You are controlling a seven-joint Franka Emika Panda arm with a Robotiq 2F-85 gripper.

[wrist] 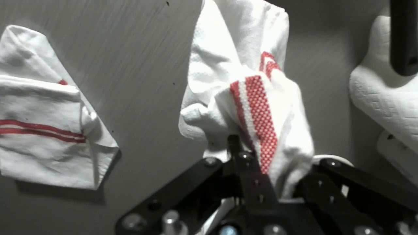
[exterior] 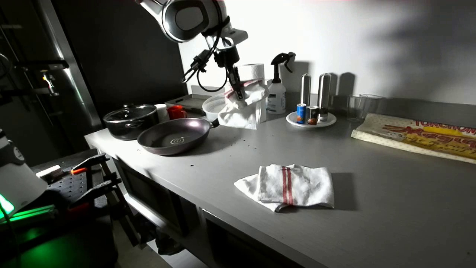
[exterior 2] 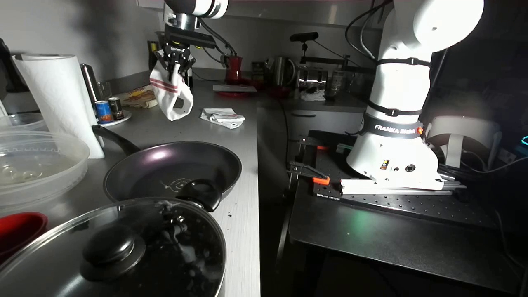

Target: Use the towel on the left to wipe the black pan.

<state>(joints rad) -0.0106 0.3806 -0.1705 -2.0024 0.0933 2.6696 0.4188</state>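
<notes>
The white towel (exterior: 242, 116), red-striped and crumpled, hung in loose folds below the jaws, which pinched its upper part. In an exterior view it was above the bench (exterior: 390, 197), right of the black pan (exterior: 169, 136).

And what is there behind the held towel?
In an exterior view, a paper roll and a clear tub show partly behind the held towel, which hides the end of the pan handle.

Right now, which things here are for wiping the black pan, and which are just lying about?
For the job:
hand
gripped towel
black pan

Just lying about:
folded towel
paper towel roll
spray bottle
lidded pot
clear tub
blue can
</notes>
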